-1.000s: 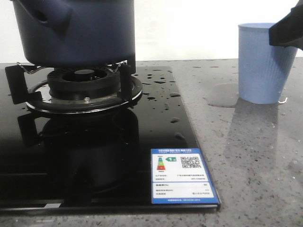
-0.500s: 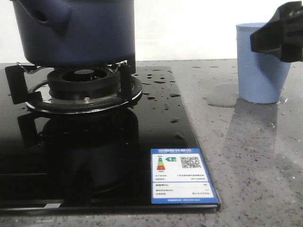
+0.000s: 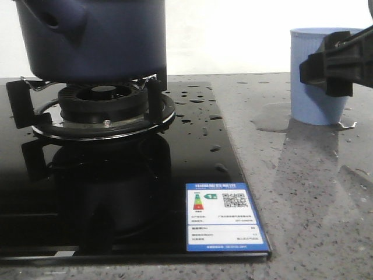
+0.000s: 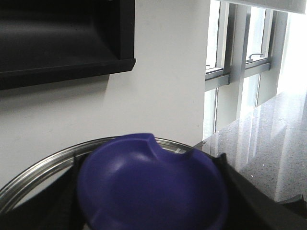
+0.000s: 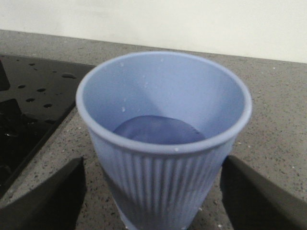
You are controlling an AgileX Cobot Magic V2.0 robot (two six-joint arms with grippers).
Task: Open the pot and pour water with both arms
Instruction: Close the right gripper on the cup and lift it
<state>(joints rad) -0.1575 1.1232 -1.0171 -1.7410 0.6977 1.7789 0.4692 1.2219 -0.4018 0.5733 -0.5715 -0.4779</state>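
Note:
The dark navy pot (image 3: 93, 41) sits on the burner at the far left, its stubby handle (image 3: 61, 17) pointing toward me; its top is cut off in the front view. In the left wrist view my left gripper (image 4: 151, 191) is shut on a blue lid knob (image 4: 148, 182), with the lid's metal rim (image 4: 38, 167) behind it. The light blue ribbed cup (image 3: 315, 87) stands on the counter at the right. My right gripper (image 3: 335, 64) is open, one finger on each side of the cup (image 5: 163, 143) with a gap both ways. A little water (image 5: 158, 130) lies in the cup.
A black glass hob (image 3: 116, 192) with a burner grate (image 3: 105, 108) fills the left. Water drops (image 3: 198, 111) dot its right edge and a puddle (image 3: 271, 116) lies beside the cup. A label sticker (image 3: 224, 224) sits at the hob's near corner. Grey speckled counter (image 3: 315, 204) lies to the right.
My right gripper has come down and leftward from the upper right corner and now straddles the cup. The pot has not moved.

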